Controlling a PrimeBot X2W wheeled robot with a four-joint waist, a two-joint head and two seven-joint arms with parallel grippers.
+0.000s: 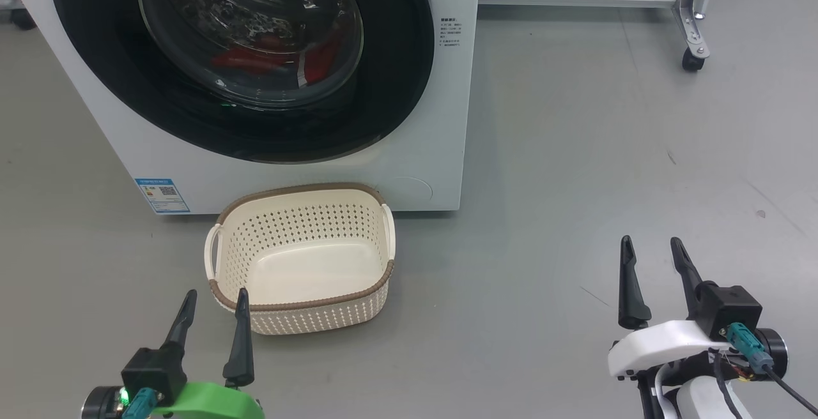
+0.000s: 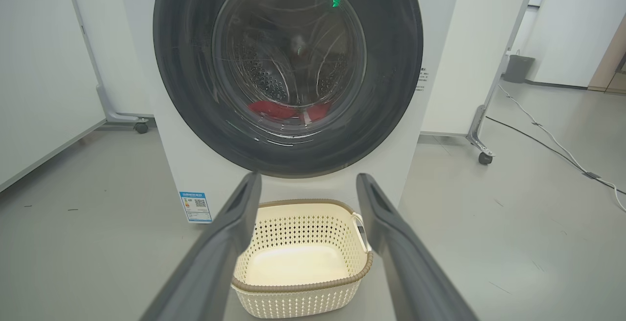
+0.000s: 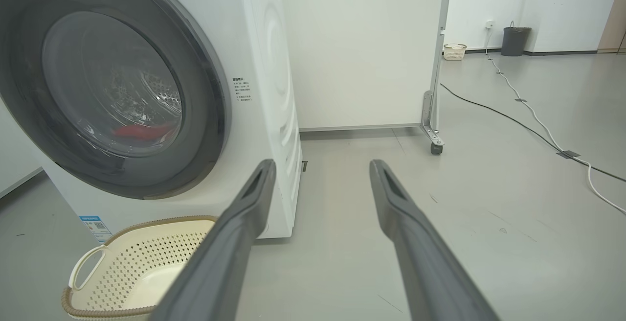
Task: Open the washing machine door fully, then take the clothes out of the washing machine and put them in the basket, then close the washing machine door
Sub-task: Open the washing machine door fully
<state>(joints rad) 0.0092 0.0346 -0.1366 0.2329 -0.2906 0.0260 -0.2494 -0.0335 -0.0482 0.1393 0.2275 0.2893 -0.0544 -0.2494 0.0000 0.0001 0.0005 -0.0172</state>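
The white washing machine (image 1: 422, 170) stands ahead with its round black-rimmed door (image 1: 396, 74) shut. Red clothes (image 1: 262, 58) lie inside the drum, seen through the glass bowl, also in the left wrist view (image 2: 279, 110) and the right wrist view (image 3: 139, 130). The cream basket (image 1: 300, 304) with its brown rim sits empty on the floor before the machine. My left gripper (image 1: 215, 301) stands open just in front of the basket's near left corner. My right gripper (image 1: 652, 246) is open over bare floor, well right of the machine. Both hold nothing.
A white panel on caster wheels (image 1: 693, 58) stands behind and right of the machine. Cables (image 3: 528, 110) run across the grey floor far right, with a dark bin (image 3: 515, 41) and a small pale basket (image 3: 455, 52) by the far wall.
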